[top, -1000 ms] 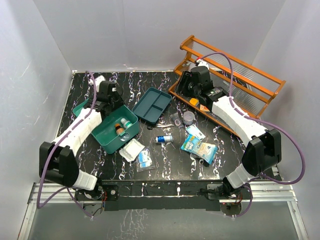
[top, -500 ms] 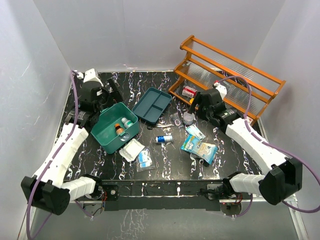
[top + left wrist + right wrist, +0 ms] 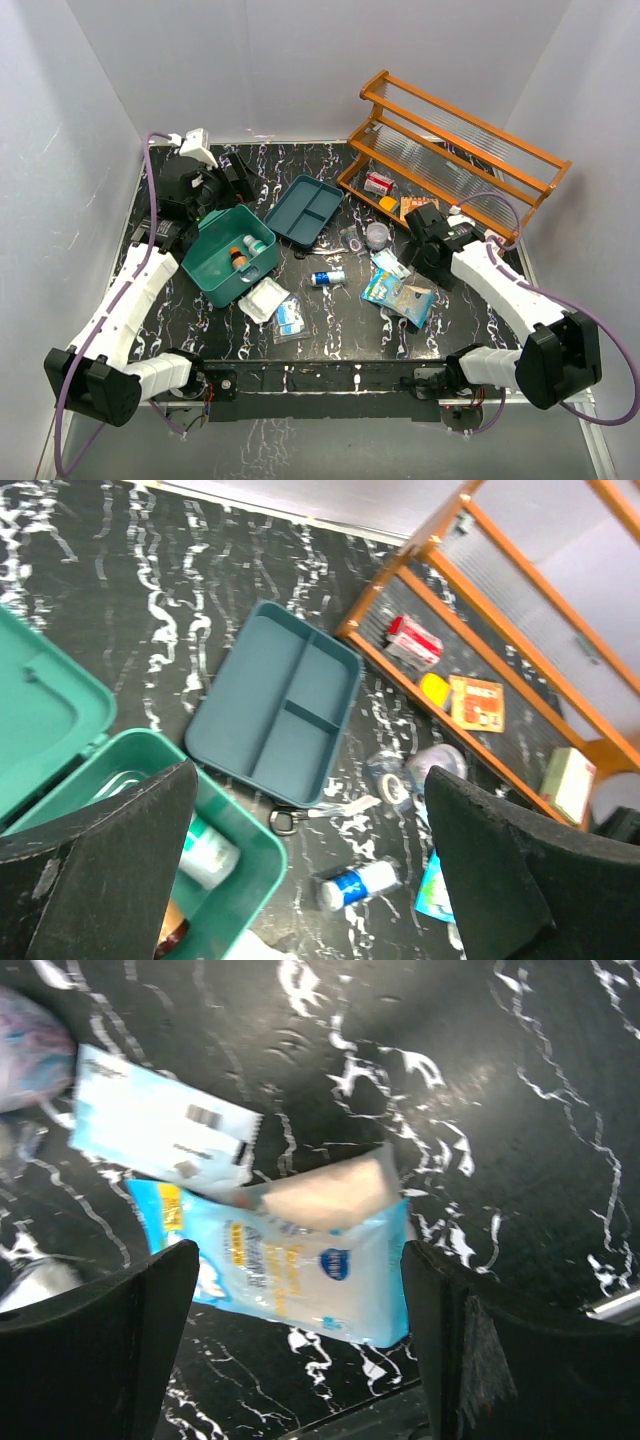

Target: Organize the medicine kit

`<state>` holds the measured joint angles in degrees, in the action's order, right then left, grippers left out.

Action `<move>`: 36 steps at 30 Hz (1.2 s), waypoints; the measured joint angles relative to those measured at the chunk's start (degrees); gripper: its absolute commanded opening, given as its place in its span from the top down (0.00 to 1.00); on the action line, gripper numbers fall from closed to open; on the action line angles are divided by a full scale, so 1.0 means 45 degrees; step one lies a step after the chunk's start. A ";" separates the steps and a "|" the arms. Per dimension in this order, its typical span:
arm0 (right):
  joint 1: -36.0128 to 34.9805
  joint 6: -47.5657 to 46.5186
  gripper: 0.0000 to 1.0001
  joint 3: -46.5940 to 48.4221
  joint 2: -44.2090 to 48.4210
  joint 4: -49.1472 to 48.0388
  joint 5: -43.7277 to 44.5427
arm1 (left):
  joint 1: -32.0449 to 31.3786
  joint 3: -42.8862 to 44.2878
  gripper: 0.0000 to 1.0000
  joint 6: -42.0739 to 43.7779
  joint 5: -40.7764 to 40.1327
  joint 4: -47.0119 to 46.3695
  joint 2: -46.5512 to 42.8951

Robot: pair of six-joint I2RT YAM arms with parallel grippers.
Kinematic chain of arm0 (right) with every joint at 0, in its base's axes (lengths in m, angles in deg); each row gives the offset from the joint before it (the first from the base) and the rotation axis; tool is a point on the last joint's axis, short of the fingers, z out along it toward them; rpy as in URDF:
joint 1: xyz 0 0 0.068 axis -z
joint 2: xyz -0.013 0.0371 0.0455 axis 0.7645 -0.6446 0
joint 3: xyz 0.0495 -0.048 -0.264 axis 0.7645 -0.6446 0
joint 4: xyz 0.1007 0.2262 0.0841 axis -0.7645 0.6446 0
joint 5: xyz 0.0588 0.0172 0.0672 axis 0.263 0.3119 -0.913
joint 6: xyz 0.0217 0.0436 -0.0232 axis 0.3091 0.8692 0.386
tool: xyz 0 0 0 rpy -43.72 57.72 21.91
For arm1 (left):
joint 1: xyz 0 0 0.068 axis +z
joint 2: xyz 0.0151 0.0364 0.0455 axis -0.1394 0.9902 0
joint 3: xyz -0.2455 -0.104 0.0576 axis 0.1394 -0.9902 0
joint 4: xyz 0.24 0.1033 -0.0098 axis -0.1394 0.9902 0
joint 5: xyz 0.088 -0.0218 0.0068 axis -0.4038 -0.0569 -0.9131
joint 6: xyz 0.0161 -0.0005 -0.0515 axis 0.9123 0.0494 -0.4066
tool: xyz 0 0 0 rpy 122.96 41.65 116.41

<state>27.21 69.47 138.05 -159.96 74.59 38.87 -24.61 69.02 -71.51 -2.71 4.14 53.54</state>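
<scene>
The medicine kit is a teal box standing open at left, with small bottles inside and its lid folded back. The kit's teal insert tray lies beside it on the table. My left gripper hangs open and empty above the kit's far side; in the left wrist view this gripper looks down on the kit's rim and the tray. My right gripper is open and empty, hovering over a light-blue packet that lies flat on the table.
Loose on the black marbled table are a blue-labelled bottle, scissors, a tape roll, a white-blue sachet, a white pack and a blister pack. The orange rack at back right holds small boxes.
My left arm lifted out of the kit to the back left and opened. My right arm left the rack, came down over the blue packet and opened.
</scene>
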 measured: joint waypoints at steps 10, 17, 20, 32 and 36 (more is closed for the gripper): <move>0.1088 0.0034 0.18 -0.1919 0.0967 0.0078 -0.1001 | 0.0000 0.0005 0.10 -0.1117 0.1715 -0.0826 0.0554; 0.1205 -0.0029 0.26 -0.3245 0.1515 -0.0933 -0.2662 | 0.0000 -0.0015 0.13 -0.1486 0.2215 -0.1049 0.0631; 0.1234 -0.0175 0.34 -0.3468 0.1511 -0.1496 -0.3206 | 0.0000 -0.0044 0.14 -0.1608 0.2331 -0.1166 0.0529; 0.1263 -0.0797 0.77 -0.3827 0.1239 -0.2603 -0.3905 | 0.0000 -0.0355 0.17 -0.1953 0.2705 -0.1355 0.0466; 0.1268 -0.1044 0.85 -0.3823 0.1603 -0.2618 -0.3925 | 0.0000 -0.0491 0.18 -0.2142 0.2977 -0.1409 0.0466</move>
<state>32.91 64.77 120.85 -152.75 62.81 21.21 -24.61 66.81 -81.14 10.69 -2.19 55.64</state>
